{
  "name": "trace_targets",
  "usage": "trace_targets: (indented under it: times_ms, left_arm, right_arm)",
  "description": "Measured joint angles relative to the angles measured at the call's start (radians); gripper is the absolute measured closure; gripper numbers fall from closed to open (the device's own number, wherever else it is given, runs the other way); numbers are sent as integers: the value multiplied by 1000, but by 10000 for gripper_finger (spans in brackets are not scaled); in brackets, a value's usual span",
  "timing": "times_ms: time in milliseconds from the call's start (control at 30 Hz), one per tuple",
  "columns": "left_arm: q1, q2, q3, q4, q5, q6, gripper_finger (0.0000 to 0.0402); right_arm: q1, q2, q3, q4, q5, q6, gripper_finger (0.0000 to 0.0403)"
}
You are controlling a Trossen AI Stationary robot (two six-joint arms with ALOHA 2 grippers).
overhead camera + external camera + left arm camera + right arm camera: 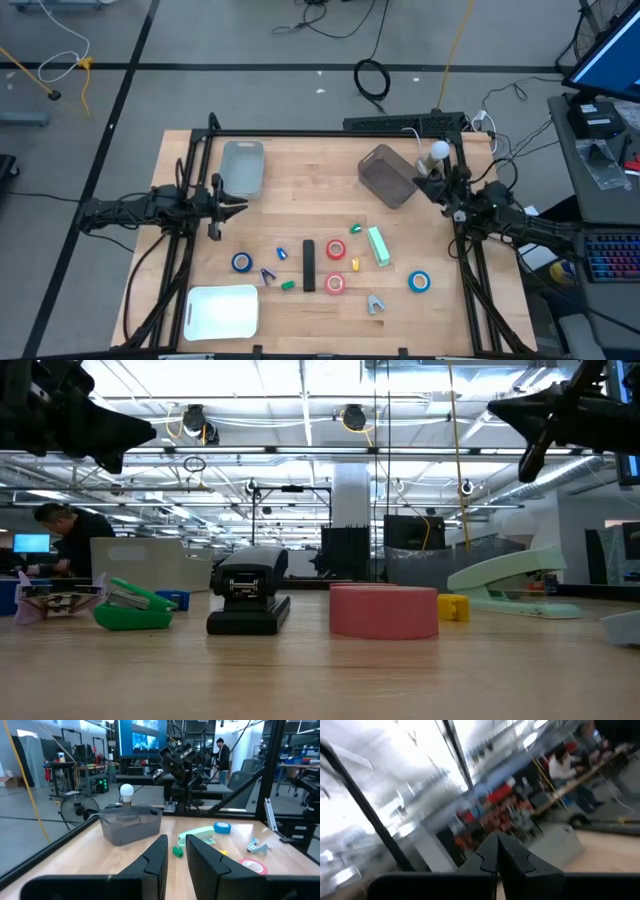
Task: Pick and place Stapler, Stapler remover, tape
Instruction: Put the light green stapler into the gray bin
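A black stapler (309, 265) and a light green stapler (378, 246) lie on the table's middle. Around them lie two red tape rolls (335, 250) (335, 284), two blue tape rolls (241, 262) (419, 282) and several small staplers and stapler removers, among them a green stapler (288, 285) and a grey remover (375, 304). My left gripper (177, 840) hangs level at the table's left side (235, 207), its fingers a little apart with nothing between them. My right gripper (496, 840) is shut on nothing, raised at the right (432, 183) beside a dark bin.
A grey bin (243, 165) stands at the far left, a dark translucent bin (387, 175) at the far right, and a white tray (222, 311) at the near left. A black frame (330, 131) borders the table. People are in the room behind.
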Motion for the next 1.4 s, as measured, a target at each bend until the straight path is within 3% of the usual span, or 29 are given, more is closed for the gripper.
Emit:
trace_targets:
  times_ms: [167,533,867,1200,1400]
  left_arm:
    - [0,0,0,-1,0,10,330]
    - [0,0,2,-12,0,136,330]
    - [0,0,2,-38,-25,141,330]
    - [0,0,2,-38,-26,124,330]
    - [0,0,2,-37,-26,107,330]
  right_arm:
    - [56,119,144,-70,1,-77,403]
    - [225,540,478,-508,-2,-118,403]
    - [374,905,755,-916,3,-1,403]
    - [441,1122,867,-1127,0,237,399]
    - [443,1177,867,-1174,-77,292,348]
